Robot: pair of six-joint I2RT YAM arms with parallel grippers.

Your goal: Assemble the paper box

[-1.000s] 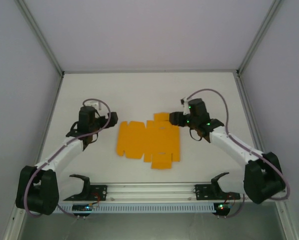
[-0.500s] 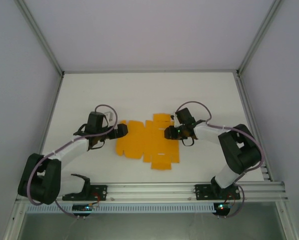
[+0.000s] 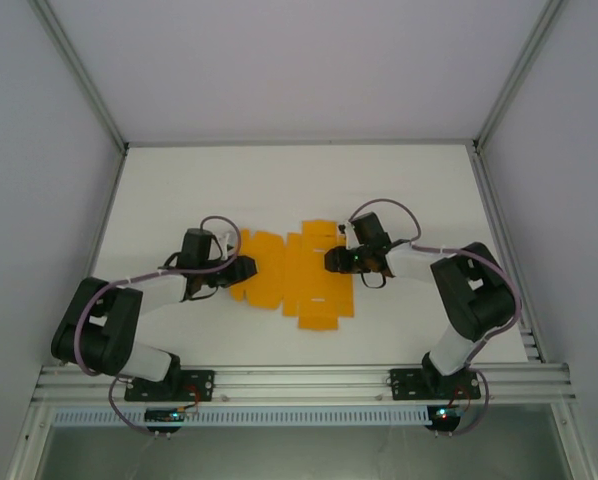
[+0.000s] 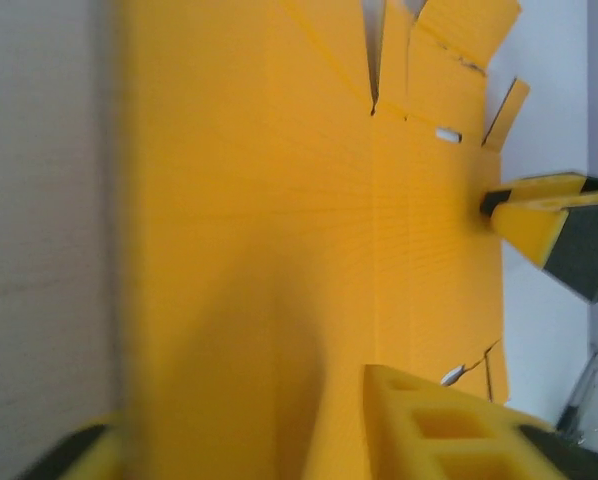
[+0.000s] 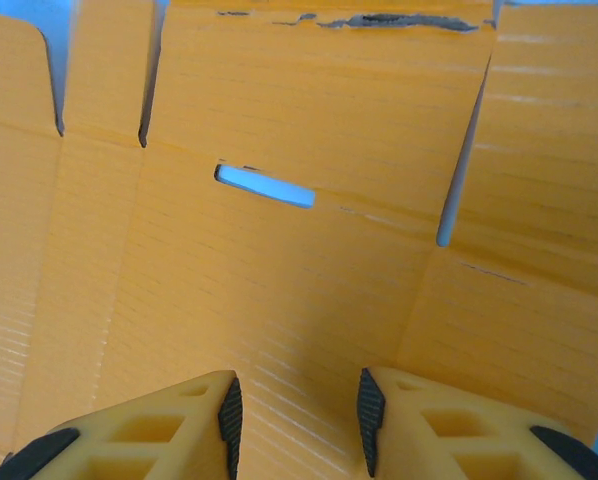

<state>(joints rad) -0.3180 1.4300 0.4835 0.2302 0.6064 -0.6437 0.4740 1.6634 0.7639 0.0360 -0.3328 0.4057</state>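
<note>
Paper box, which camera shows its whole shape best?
Top external: the paper box lies flat, nearly its whole outline visible. Left wrist view: paper box blurred, cropped close. Right wrist view: a sharp slotted panel, edges cut off.

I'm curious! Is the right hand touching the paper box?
Cannot tell. Right wrist view: the right hand is over the paper box, contact unclear.

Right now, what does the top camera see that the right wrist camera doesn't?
Top view: the whole flat orange-yellow card sheet on the white table, the left gripper at its left edge, the right gripper over its right side. Right wrist view: a small slot cut in the card, up close, and two yellow fingertips held apart. Both: the same card, lying unfolded.
</note>
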